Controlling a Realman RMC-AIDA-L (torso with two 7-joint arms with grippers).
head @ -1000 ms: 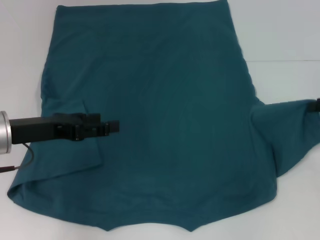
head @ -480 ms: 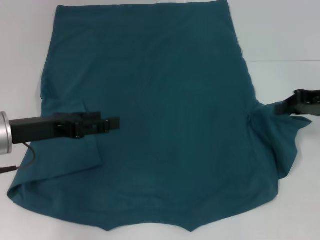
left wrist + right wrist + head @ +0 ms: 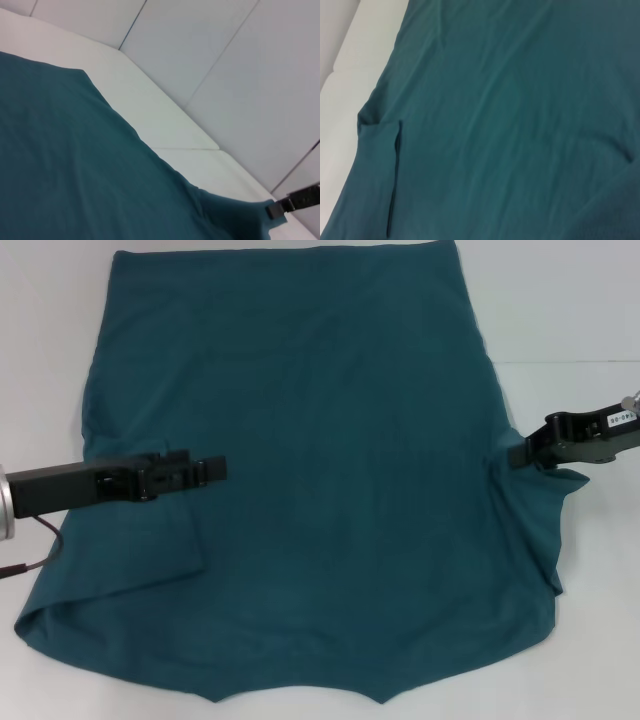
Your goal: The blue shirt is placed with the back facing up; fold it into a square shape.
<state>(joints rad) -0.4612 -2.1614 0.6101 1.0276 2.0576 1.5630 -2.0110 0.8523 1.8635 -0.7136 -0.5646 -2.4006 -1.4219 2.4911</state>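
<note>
While the blue shirt [image 3: 330, 470] lies flat, the right hand [image 3: 520, 454] pinches its sleeve.

probably a lab: bare white table [image 3: 570, 300], plain panelled wall [image 3: 240, 75]

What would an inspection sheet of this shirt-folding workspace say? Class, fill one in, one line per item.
Surface: white table, seam lines across it.
Job's things: blue shirt spread flat; left sleeve folded onto the body, right sleeve lifted and bunched.
Clutter: nothing seen.
Grippers: left gripper over the folded left sleeve, jaws unclear; right gripper shut on the right sleeve.
Cables: dark cable under the left arm.
Surroundings: pale wall panels behind the table.
</note>
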